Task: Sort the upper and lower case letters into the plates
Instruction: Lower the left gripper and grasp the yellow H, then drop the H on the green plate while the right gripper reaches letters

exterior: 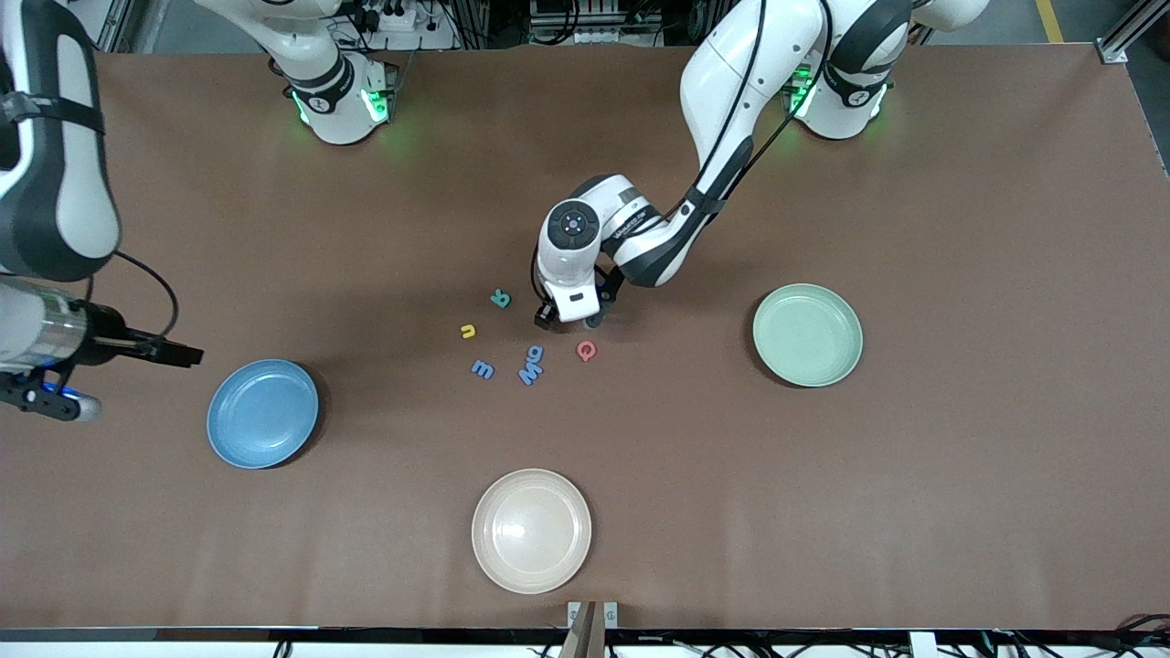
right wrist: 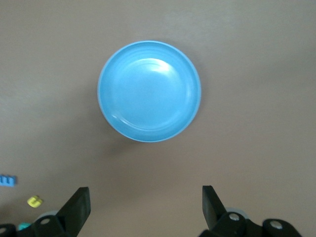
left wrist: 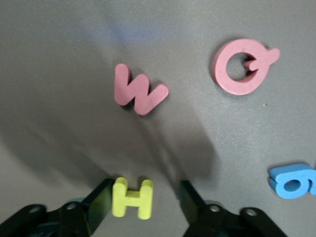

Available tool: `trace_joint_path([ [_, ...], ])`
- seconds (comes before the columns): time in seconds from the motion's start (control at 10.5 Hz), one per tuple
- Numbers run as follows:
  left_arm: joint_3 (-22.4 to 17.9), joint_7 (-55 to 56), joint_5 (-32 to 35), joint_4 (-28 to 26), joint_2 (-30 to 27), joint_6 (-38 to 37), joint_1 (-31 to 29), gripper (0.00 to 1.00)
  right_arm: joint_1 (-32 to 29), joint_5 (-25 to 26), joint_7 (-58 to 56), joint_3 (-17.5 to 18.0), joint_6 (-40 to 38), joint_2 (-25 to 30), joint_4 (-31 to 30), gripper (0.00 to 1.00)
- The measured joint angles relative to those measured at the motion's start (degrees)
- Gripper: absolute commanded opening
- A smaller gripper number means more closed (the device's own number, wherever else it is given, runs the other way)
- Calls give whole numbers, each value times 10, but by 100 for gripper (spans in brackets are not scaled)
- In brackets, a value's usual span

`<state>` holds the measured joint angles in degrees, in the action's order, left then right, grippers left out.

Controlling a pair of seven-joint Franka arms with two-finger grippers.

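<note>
Item one: my left gripper (left wrist: 143, 205) stood low over the brown matte table (exterior: 960, 475), its black fingers (left wrist: 98, 205) set either side of a chunky yellow foam capital H (left wrist: 132, 198), one pressed to it, the other just apart.

Item two: a thick pink lowercase w (left wrist: 138, 91) and a pink ring-shaped capital Q (left wrist: 243, 66) lay flat near it, beside a rounded blue foam letter (left wrist: 292, 180).

Item three: a glossy round blue plastic plate (exterior: 262, 413) lay toward the right arm's end, a pale green plate (exterior: 808, 334) toward the left arm's, and a cream plate (exterior: 531, 530) nearest the front camera.

Item four: my right gripper (right wrist: 143, 210) waited unclenched over the table beside the blue plate.
</note>
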<state>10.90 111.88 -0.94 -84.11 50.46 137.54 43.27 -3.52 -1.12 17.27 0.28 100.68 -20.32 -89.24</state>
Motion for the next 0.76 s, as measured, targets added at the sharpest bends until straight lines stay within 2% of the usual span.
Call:
trace_joint_path([
  [0.19, 0, -5, 0, 1, 0, 0, 0, 15, 43, -1, 105, 2, 43, -14, -1, 100],
  [0.48, -4, -42, 0, 5, -1, -13, -7, 14, 112, -1, 274, 3, 122, -48, -3, 100],
  [0.76, 13, -161, 0, 24, -23, -127, -75, 17, 156, -1, 418, 3, 163, -92, -5, 100],
])
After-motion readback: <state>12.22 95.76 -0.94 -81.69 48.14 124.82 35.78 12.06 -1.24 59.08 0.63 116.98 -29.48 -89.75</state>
